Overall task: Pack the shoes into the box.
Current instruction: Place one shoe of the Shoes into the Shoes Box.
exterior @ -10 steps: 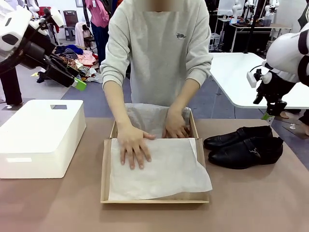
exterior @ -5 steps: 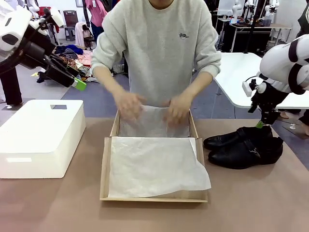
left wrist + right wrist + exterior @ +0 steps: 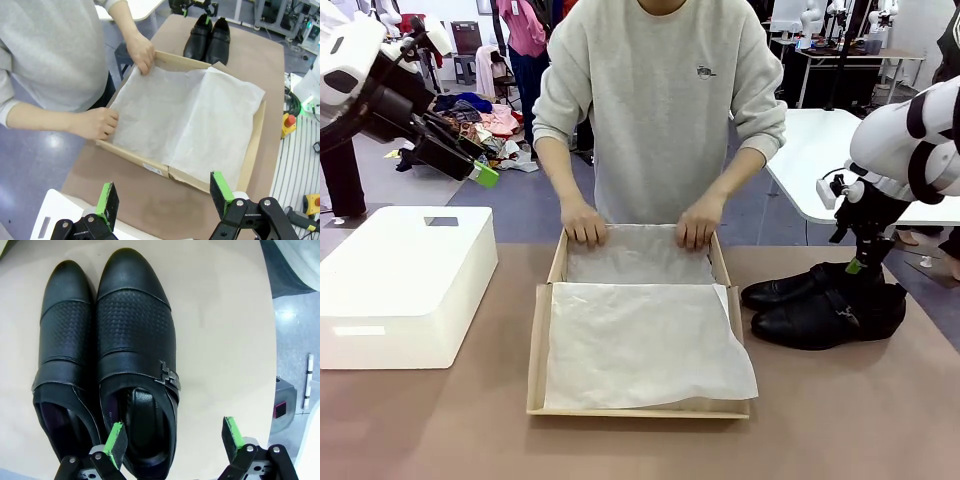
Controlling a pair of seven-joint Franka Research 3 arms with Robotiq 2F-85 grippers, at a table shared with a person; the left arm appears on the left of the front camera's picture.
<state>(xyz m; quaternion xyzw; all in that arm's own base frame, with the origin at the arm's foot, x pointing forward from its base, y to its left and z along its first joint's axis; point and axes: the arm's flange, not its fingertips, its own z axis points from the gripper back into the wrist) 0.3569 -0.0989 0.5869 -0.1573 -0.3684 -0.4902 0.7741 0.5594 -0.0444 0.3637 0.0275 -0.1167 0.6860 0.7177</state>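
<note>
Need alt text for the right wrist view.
Two glossy black shoes lie side by side on the tan table, toes pointing away from the camera; the one at picture right has a metal side buckle. The robot's right hand, open with green pads, hangs over that shoe's heel end.

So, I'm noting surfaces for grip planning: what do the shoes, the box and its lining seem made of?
The shoes: likely black leather, smooth with a soft sheen on the toes, a perforated-looking band midfoot, a metallic buckle. The box: brown matte cardboard, raw-edged walls. The lining: thin white tissue paper, creased.
</note>
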